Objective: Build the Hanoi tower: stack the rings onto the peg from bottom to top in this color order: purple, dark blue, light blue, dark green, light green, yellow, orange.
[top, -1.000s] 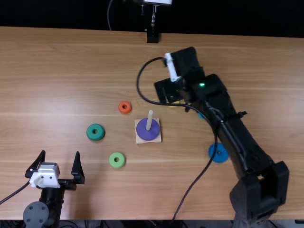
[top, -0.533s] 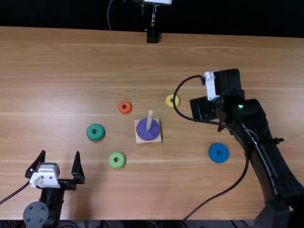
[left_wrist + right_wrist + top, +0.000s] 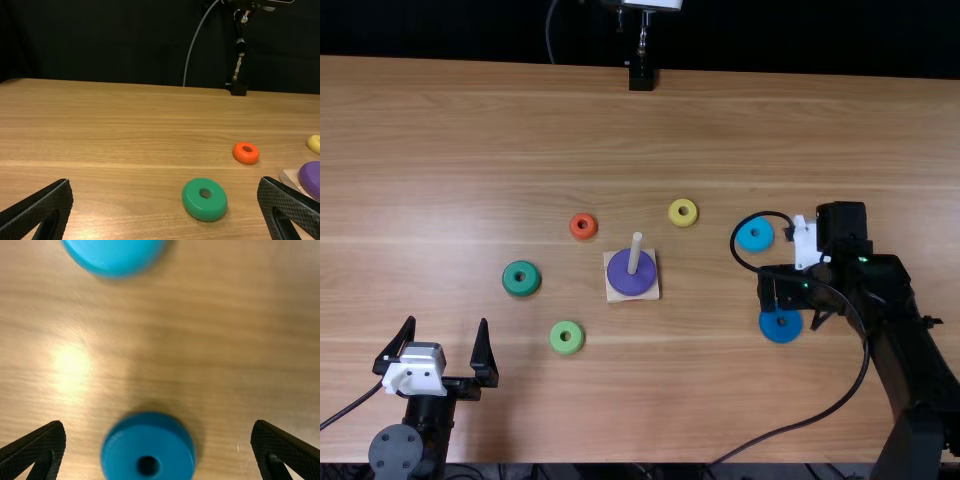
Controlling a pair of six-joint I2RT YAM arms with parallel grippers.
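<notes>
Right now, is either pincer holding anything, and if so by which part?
Nothing is held: the left pincer is open, the right pincer open near the dark blue ring.

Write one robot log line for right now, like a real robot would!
peg: purple ring only | right gripper: open, above dark blue ring | left gripper: open, empty | likely next: grab dark blue ring
</notes>
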